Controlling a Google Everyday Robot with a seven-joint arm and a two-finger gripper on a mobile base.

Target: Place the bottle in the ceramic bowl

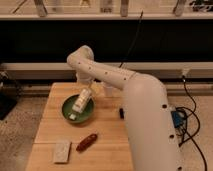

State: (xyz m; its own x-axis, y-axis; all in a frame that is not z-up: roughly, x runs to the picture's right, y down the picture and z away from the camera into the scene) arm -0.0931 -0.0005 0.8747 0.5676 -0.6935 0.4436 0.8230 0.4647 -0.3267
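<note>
A green ceramic bowl [68, 113] sits on the left middle of the wooden table [107, 135]. A pale bottle [80, 102] leans tilted inside the bowl, its lower end on the bowl's floor and its top toward the back right rim. My gripper [88, 91] is at the bottle's upper end, over the bowl's back right rim, at the end of the white arm [105, 72]. The arm hides how the gripper meets the bottle.
A reddish-brown oblong object [86, 142] and a pale rectangular sponge [62, 151] lie near the table's front. A small dark object [121, 113] lies right of the bowl. A white cup [108, 90] stands at the back. Cables [192, 120] hang to the right.
</note>
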